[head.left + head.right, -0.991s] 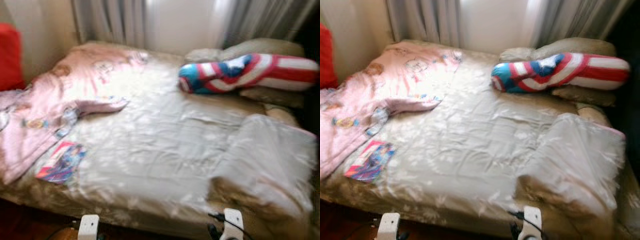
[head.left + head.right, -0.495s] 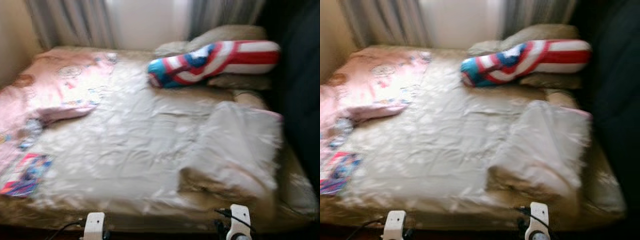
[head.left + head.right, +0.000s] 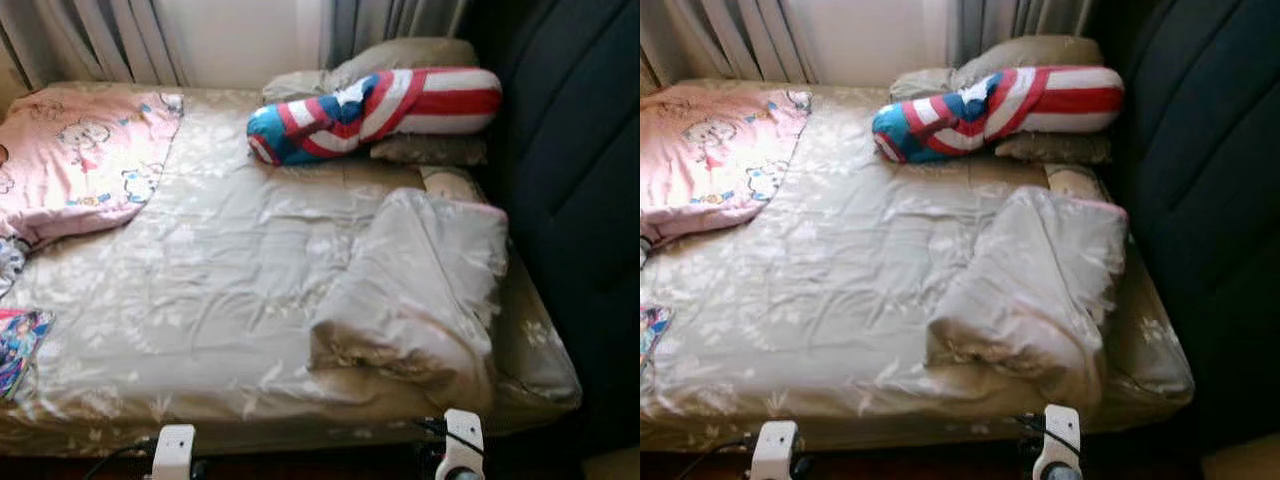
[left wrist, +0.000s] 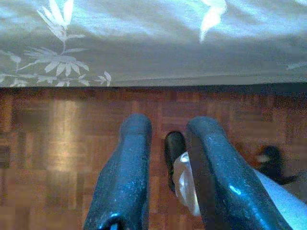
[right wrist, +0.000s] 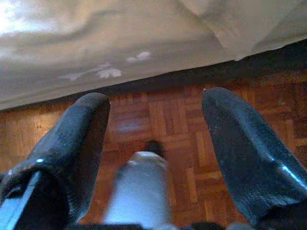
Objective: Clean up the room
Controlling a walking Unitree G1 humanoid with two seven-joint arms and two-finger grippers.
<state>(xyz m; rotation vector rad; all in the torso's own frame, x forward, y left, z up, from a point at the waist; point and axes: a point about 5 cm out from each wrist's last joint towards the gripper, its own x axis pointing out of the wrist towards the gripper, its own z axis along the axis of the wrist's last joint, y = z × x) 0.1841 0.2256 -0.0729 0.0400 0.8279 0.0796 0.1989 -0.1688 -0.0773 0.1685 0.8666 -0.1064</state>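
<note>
Bedding on the bed (image 3: 250,300) lies ahead of and below both grippers, which hang high over the parquet floor (image 4: 53,139) at the bed's near edge: the left gripper (image 4: 165,139) with fingers a little apart, the right gripper (image 5: 156,122) spread wide, neither grasping anything. A folded-back beige cover (image 3: 420,290) lies nearest on the right. Farther off, a pink blanket (image 3: 85,150) lies at the left and a red, white and blue bolster (image 3: 370,110) rests against the pillows (image 3: 400,55) by the curtains (image 3: 110,35).
</note>
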